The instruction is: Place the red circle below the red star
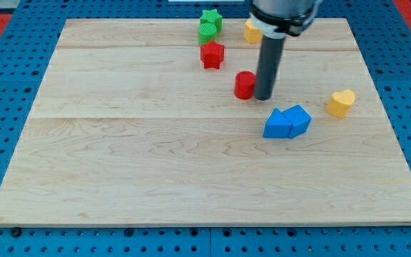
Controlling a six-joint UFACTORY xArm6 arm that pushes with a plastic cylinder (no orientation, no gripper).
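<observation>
The red circle [245, 84] lies on the wooden board, below and to the right of the red star [212, 54]. My tip [262, 96] touches the red circle's right side. The rod rises from there toward the view's top and hides part of the yellow block behind it.
Two green blocks [209, 25] sit just above the red star. A yellow block [251, 31] lies at the top, partly behind the rod. Two blue blocks [287, 122] lie below and right of my tip. A yellow heart [340, 103] lies at the right.
</observation>
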